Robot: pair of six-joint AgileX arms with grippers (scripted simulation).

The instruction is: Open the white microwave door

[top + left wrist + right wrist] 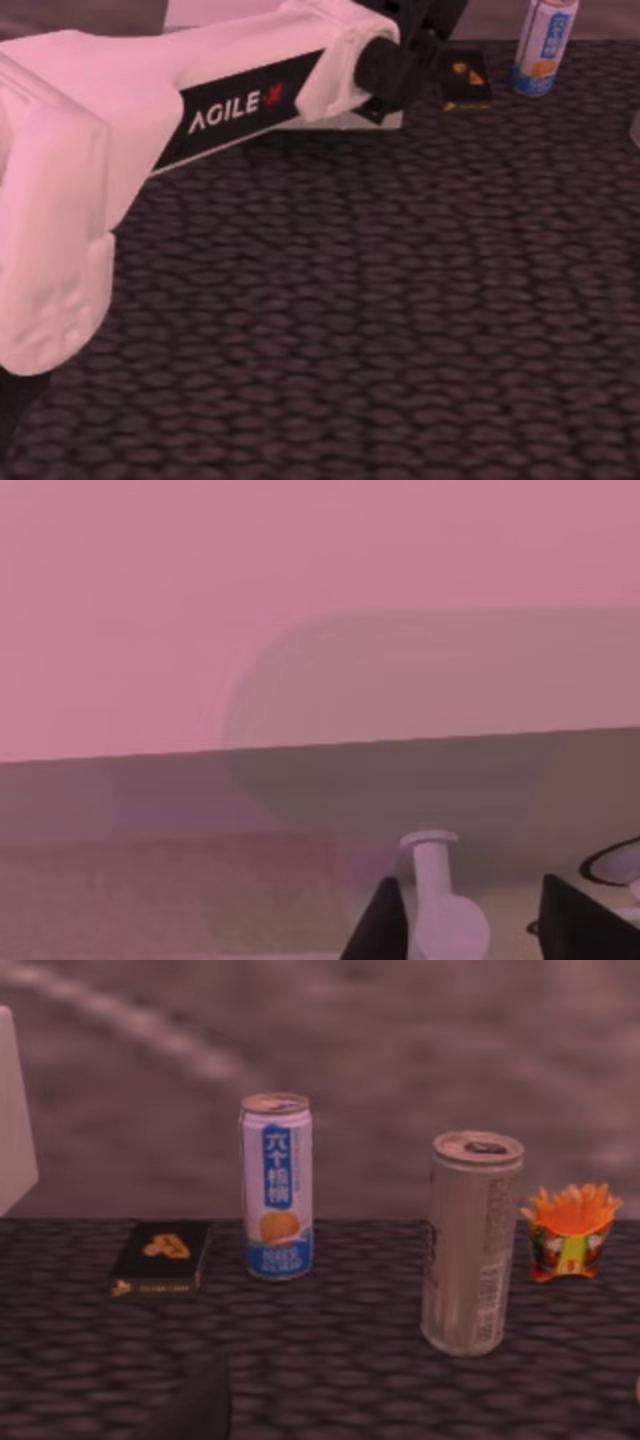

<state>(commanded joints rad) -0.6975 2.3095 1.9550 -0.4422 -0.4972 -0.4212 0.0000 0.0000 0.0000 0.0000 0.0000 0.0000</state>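
Left arm reaches far-left toward white microwave door, mostly hidden beneath it. Left gripper fingers apart, straddling handle post. Door likely rigid, hinged, light; pull at handle. Right gripper unseen.

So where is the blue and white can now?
In the top view the blue and white can stands upright at the table's far edge, toward the right, just right of the flat black box.
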